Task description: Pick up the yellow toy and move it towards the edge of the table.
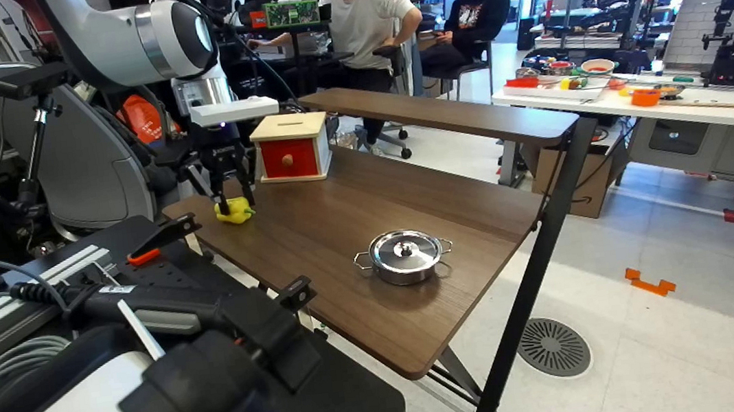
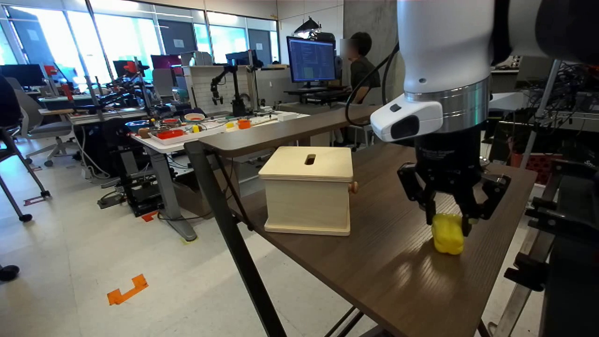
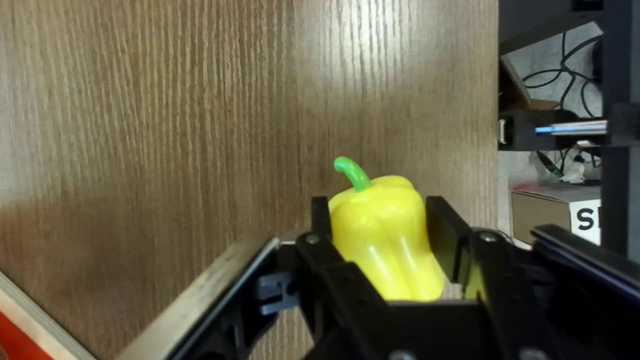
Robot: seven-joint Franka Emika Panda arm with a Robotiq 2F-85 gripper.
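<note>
The yellow toy (image 1: 236,214) is a bell pepper with a green stem. It is between the fingers of my gripper (image 1: 236,201), near a long edge of the brown table (image 1: 316,246). It also shows in an exterior view (image 2: 448,239), below my gripper (image 2: 448,223) over the table (image 2: 374,267). In the wrist view my gripper (image 3: 378,215) is shut on the toy (image 3: 382,230), with a finger against each side and the stem pointing away from the palm. Whether the toy touches the table (image 3: 200,100) I cannot tell.
A wooden box (image 1: 291,149) with a red front stands beside the gripper; it also shows in an exterior view (image 2: 306,201). A lidded silver pot (image 1: 406,257) stands near the table's other end. A raised shelf (image 1: 439,111) runs along the far side. Black rig parts (image 1: 212,306) flank the near edge.
</note>
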